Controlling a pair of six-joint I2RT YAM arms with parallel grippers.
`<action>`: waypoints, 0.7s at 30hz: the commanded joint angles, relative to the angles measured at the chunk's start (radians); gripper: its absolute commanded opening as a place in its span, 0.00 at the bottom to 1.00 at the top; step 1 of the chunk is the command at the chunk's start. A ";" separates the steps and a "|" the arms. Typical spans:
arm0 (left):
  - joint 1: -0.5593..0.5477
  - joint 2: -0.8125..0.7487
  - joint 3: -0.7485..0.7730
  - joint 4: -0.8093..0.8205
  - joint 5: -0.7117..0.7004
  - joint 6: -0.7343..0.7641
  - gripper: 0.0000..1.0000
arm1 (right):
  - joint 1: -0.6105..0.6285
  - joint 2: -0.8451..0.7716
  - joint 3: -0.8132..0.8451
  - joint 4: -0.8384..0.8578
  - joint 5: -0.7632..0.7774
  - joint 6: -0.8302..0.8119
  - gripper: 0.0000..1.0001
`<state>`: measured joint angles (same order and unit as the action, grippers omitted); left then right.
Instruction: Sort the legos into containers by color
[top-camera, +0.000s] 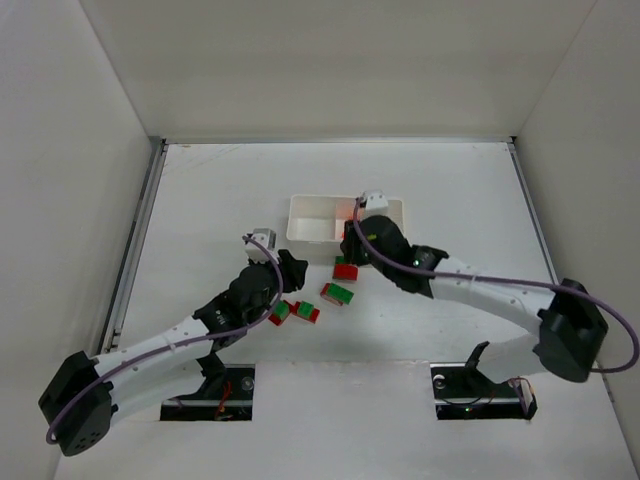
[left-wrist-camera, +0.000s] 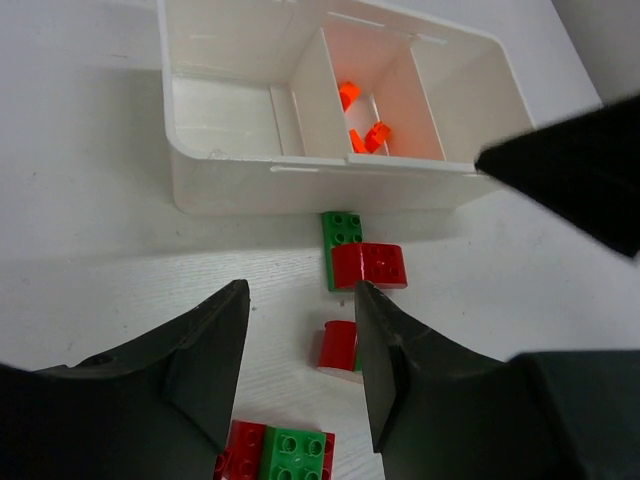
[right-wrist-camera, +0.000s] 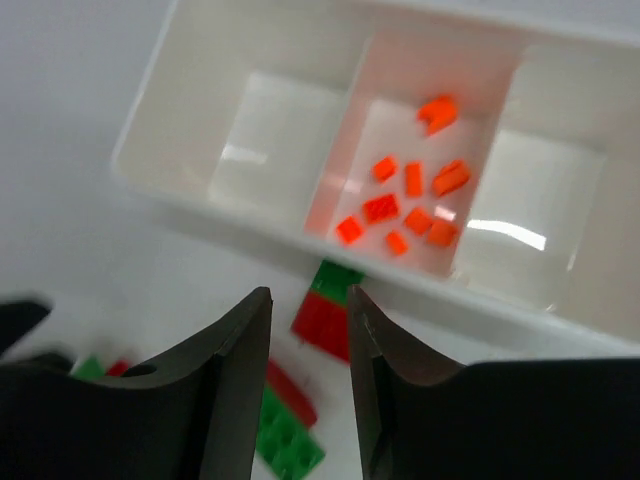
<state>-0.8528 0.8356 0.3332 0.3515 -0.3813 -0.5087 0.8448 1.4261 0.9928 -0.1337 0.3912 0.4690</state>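
The white tray (top-camera: 318, 212) has three compartments, and several tiny orange pieces (right-wrist-camera: 412, 192) lie in the middle one (left-wrist-camera: 362, 125). My right gripper (right-wrist-camera: 308, 295) hangs open just in front of the tray's near wall, above a joined green and red lego (right-wrist-camera: 328, 312), with nothing between its fingers. A second green and red lego (right-wrist-camera: 290, 432) lies nearer. My left gripper (left-wrist-camera: 302, 295) is open over the table, apart from any brick. Ahead of it are a red and green lego (left-wrist-camera: 362, 262) against the tray and a red piece (left-wrist-camera: 338, 346). Another red and green lego (left-wrist-camera: 280, 455) lies under it.
In the top view, several red and green bricks (top-camera: 337, 293) are scattered between the two grippers, left gripper (top-camera: 290, 272) and right gripper (top-camera: 350, 240). The right arm (left-wrist-camera: 580, 180) crosses the right side of the left wrist view. White walls enclose the table.
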 joint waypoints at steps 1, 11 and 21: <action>0.011 0.025 0.021 0.030 0.051 -0.024 0.44 | 0.140 -0.125 -0.136 0.025 -0.081 -0.075 0.46; 0.074 0.100 0.133 -0.012 0.177 -0.114 0.44 | 0.251 -0.112 -0.232 0.058 -0.144 -0.119 0.74; 0.084 0.086 0.178 -0.117 0.177 -0.119 0.44 | 0.244 0.046 -0.186 0.112 -0.112 -0.193 0.73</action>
<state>-0.7769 0.9413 0.4667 0.2626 -0.2153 -0.6155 1.0878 1.4425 0.7582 -0.0898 0.2584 0.3161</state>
